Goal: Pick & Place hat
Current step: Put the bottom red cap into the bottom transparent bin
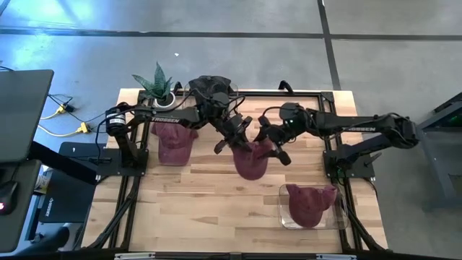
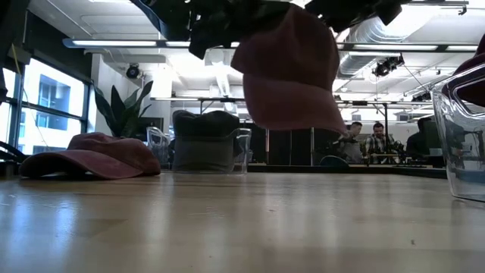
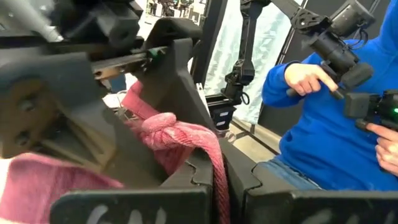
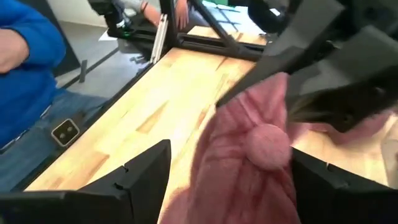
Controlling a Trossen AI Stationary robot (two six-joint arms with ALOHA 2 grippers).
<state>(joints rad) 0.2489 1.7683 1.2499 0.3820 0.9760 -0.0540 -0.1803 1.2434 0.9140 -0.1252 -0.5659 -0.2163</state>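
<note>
A maroon hat [image 1: 250, 165] hangs above the middle of the table, clear of the wood in the low view [image 2: 292, 68]. My left gripper [image 1: 242, 141] reaches in from the left and is shut on its cloth [image 3: 180, 130]. My right gripper [image 1: 271, 141] comes from the right and stands open. In the right wrist view [image 4: 227, 168] its two fingers flank the hat's crown [image 4: 249, 155] with its top button [image 4: 270, 146]. My left gripper pinches a bunched fold of the hat's cloth [image 3: 214, 158] between its two fingers, reaching level from the table's left. The hat hangs below the fingers, lifted clear of the table. My right gripper is open around the crown; whether a finger touches it I cannot tell.
A second maroon hat [image 1: 173, 143] lies on the table at the left. A dark hat [image 1: 209, 88] sits on a clear holder at the far edge beside a plant [image 1: 159, 83]. A clear bin [image 1: 289, 217] at the near right holds another maroon hat. A person in blue [image 3: 329, 124] sits beyond the table.
</note>
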